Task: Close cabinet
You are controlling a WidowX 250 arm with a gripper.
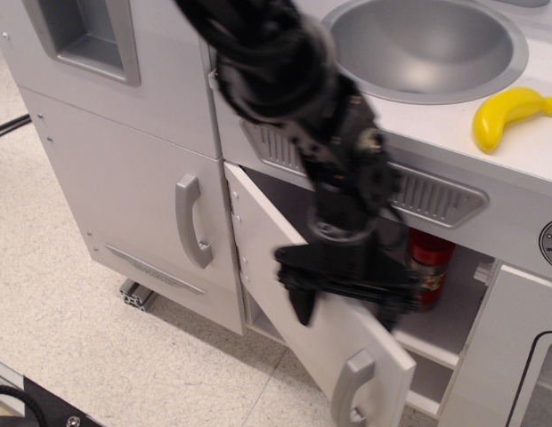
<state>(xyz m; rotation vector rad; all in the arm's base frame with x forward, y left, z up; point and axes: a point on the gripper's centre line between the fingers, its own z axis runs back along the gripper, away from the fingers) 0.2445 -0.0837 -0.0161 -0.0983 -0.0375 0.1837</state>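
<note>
A black robot arm reaches down in front of a white toy kitchen. Its gripper (pixel 347 298) hangs astride the top edge of the cabinet door (pixel 307 311). The two fingers stand apart and grasp nothing; they look pressed on or just beside the panel, though motion blur makes contact hard to confirm.

The cabinet (pixel 436 338) sits under the counter, below a slatted vent. Its door is hinged at the left and stands partly open, angled out toward the room. A short grey handle (pixel 350 389) shows near the free edge at the bottom. Behind the door, a red spice bottle (pixel 429 267) stands on the upper shelf, mostly hidden by the arm.

The closing push seems to be under way, perhaps half done. The next move likely calls for pressing the door's free edge inward to the right until it sits flush, keeping the fingers clear of the gap.
</note>
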